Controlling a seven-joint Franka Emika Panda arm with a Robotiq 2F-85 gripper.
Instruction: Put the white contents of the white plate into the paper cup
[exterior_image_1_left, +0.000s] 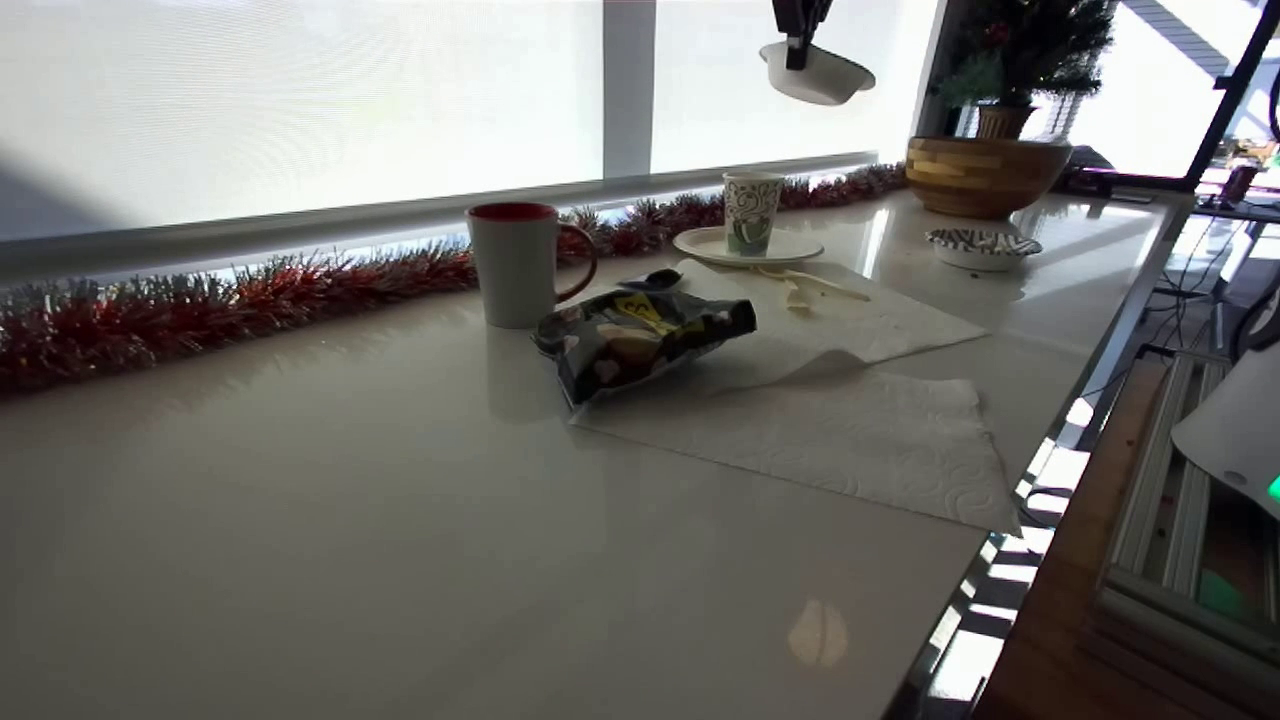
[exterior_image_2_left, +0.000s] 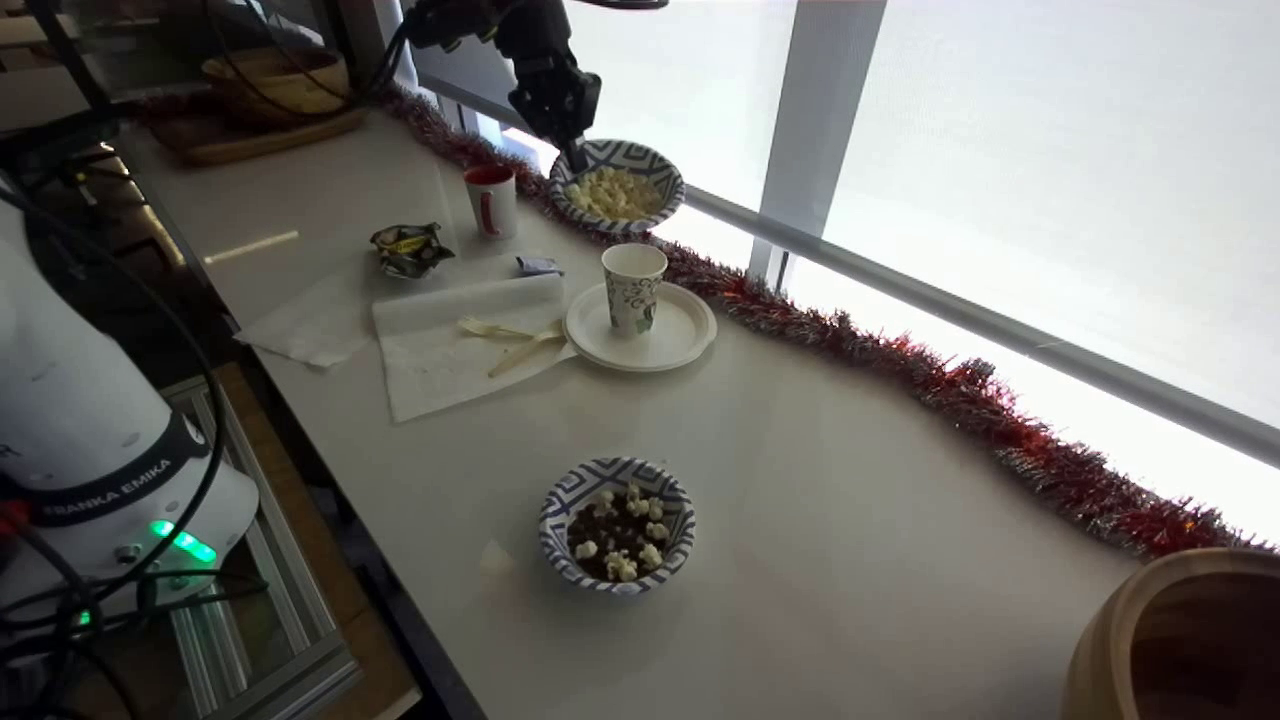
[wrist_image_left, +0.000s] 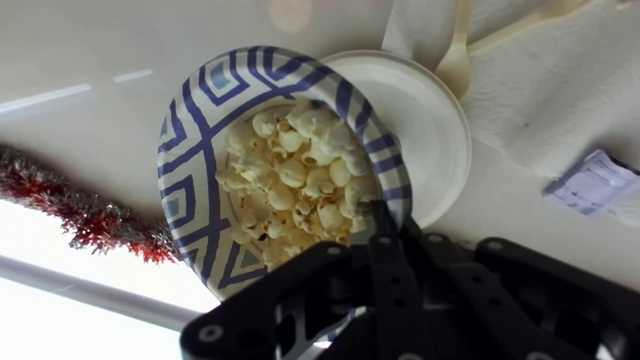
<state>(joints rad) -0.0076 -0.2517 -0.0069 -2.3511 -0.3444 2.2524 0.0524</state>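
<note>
My gripper (exterior_image_2_left: 577, 158) is shut on the rim of a white paper bowl (exterior_image_2_left: 660, 165) with a blue pattern. It shows also in the wrist view (wrist_image_left: 394, 215) and in an exterior view (exterior_image_1_left: 797, 55). The bowl (wrist_image_left: 187, 200) holds white popcorn (wrist_image_left: 295, 185) and hangs in the air, slightly tilted, above the level of the paper cup. The paper cup (exterior_image_1_left: 752, 210), pale with a printed swirl, stands upright on the white plate (exterior_image_1_left: 700, 243) in both exterior views (exterior_image_2_left: 633, 295). In the wrist view the bowl hides the cup, and part of the plate (wrist_image_left: 435, 135) shows beyond it.
A second patterned bowl (exterior_image_2_left: 560, 520) holds dark bits and popcorn. A red-rimmed mug (exterior_image_1_left: 515, 265), a snack bag (exterior_image_1_left: 640, 340), paper towels (exterior_image_1_left: 850, 430) and plastic cutlery (exterior_image_2_left: 520, 340) lie near the plate. Tinsel (exterior_image_2_left: 900, 370) runs along the window. A wooden bowl (exterior_image_1_left: 985, 175) stands farther off.
</note>
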